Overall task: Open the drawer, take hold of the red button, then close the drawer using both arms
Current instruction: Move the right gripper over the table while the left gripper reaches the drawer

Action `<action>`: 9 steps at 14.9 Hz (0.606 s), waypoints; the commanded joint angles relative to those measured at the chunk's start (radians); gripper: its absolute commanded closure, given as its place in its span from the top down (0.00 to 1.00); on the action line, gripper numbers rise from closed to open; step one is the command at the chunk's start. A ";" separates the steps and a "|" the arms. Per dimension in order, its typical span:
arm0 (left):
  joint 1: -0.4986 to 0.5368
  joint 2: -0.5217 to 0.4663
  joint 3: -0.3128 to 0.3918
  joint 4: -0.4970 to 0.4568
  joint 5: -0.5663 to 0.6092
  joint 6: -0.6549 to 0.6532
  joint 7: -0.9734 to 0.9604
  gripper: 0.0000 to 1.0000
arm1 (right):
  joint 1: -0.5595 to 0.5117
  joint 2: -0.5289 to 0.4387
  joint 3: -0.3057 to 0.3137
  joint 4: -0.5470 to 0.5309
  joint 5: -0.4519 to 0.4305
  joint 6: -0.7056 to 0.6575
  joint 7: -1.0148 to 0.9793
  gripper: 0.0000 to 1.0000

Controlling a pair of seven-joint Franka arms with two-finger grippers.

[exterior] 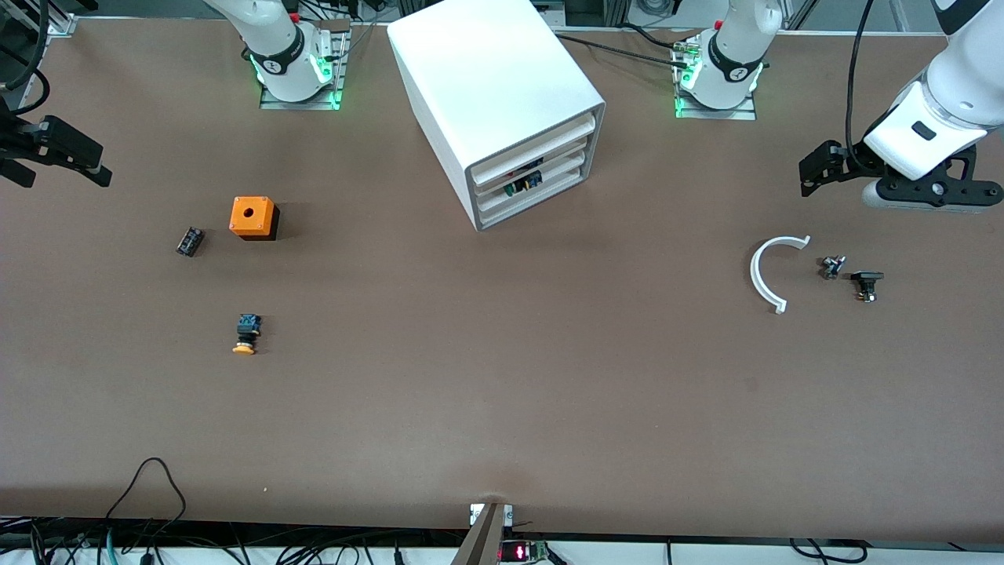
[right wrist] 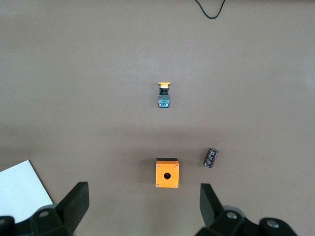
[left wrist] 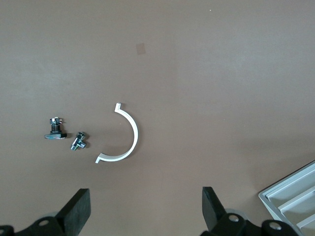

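Note:
The white cabinet stands at the table's middle near the arm bases, its three white drawer fronts all pushed in. Small coloured parts show in a gap between the fronts. The red-capped button is hidden. My left gripper hangs open over the left arm's end of the table, with nothing between its fingers. Over the right arm's end my right gripper is open and holds nothing. A corner of the cabinet shows in the left wrist view and in the right wrist view.
An orange box with a hole, a small black part and a yellow-orange-capped button lie toward the right arm's end. A white curved clip and two small metal parts lie toward the left arm's end.

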 commanded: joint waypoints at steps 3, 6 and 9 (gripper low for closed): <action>-0.001 0.000 0.001 0.016 0.011 -0.021 0.009 1.00 | 0.003 0.014 0.000 0.036 -0.011 -0.024 0.017 1.00; -0.001 0.000 0.001 0.016 0.011 -0.021 0.013 1.00 | 0.003 0.016 0.002 0.036 -0.014 -0.024 0.014 1.00; -0.001 0.001 0.001 0.016 0.009 -0.023 0.006 1.00 | 0.029 0.014 0.002 0.025 -0.025 -0.049 0.017 1.00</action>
